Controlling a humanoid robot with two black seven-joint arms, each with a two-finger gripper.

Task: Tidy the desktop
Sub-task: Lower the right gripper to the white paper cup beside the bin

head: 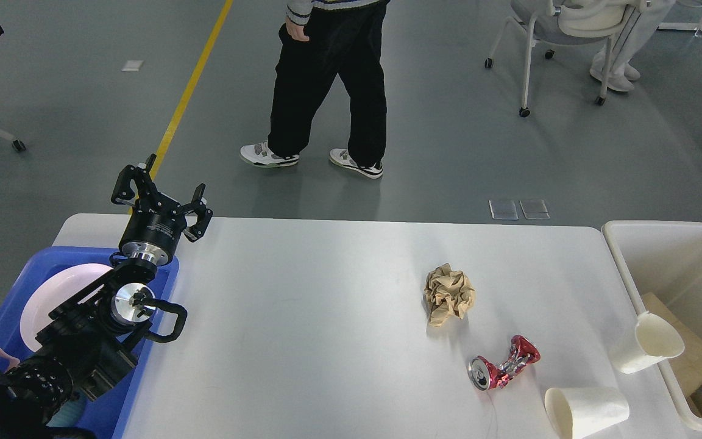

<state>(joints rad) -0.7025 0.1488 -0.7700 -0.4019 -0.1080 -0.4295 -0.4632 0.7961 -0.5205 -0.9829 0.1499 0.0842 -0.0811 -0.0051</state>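
Left hand [159,201] raised above counter [302,329] far-left corner, fingers apart, empty. Counter fills lower view. Paper ball [448,294] right of counter's centre; crushed can [502,365] nearer, beside fallen cup [585,410].

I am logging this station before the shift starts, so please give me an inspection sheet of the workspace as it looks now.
Surface: large white-grey desktop, smooth and glossy.
Job's things: crumpled tan paper ball, crushed red drink can, two white paper cups, one upright, one on its side.
Clutter: blue plastic tray holding a pale pink plate; cream rectangular bin with brown paper inside.
Hands: left hand open, empty, above the tray's far corner; right hand barely in view.
Cables: black loop on the left arm.
Surroundings: person walking beyond the table, wheeled chair, yellow floor line.
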